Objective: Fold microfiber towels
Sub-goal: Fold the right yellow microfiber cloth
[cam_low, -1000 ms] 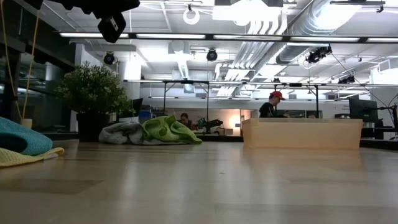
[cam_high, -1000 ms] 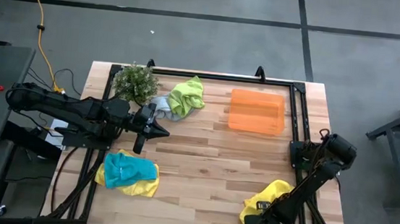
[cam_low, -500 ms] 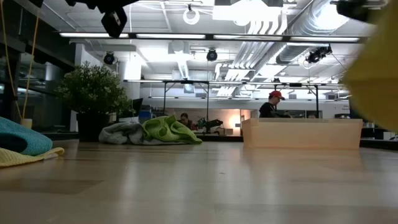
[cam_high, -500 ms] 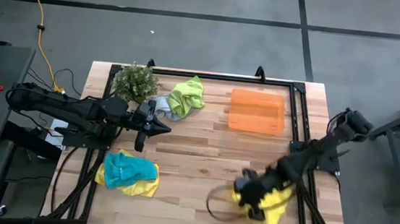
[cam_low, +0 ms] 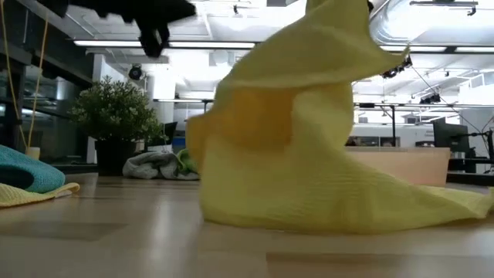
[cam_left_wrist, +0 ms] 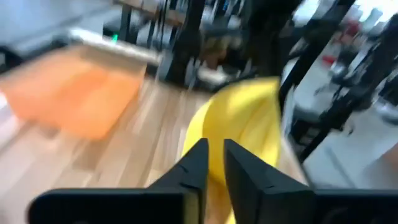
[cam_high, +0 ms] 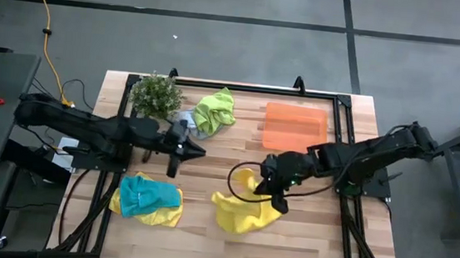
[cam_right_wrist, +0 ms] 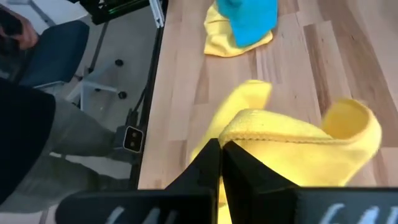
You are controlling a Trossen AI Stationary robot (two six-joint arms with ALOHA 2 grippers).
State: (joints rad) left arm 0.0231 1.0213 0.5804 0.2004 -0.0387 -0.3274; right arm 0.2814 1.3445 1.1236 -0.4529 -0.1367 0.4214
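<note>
Right gripper point(cam_high: 278, 186) clenched on a yellow towel point(cam_high: 244, 210) at mid-table.
Its lower part trails on the table point(cam_high: 235, 167) toward the near edge. Teal towel point(cam_high: 147, 194) lies over another yellow towel point(cam_high: 164, 216) near the left edge. The left gripper point(cam_high: 199, 151) hovers mid-table, fingers slightly parted, holding nothing. Green towel point(cam_high: 216, 109) lies by the far edge.

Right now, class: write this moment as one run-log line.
right tool: shut on yellow towel, mid-table | left tool: empty, hovering | teal towel: folded
</note>
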